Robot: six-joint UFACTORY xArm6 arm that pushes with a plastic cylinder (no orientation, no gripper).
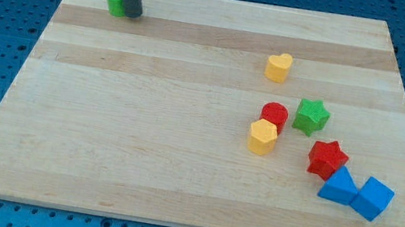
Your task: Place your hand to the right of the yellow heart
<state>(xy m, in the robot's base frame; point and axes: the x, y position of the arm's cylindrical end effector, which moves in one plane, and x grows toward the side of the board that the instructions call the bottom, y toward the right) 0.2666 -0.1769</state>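
Observation:
The yellow heart [279,67] lies on the wooden board [144,120] right of centre, near the view's top. My tip [132,13] is at the board's top left, far to the left of the heart. It touches a green block [115,1], whose right side the rod hides.
Below the heart lie a red cylinder [274,115], a yellow hexagon block [262,136], a green star [312,115] and a red star [328,158]. A blue triangle block [339,187] and a blue cube [374,198] sit at the lower right.

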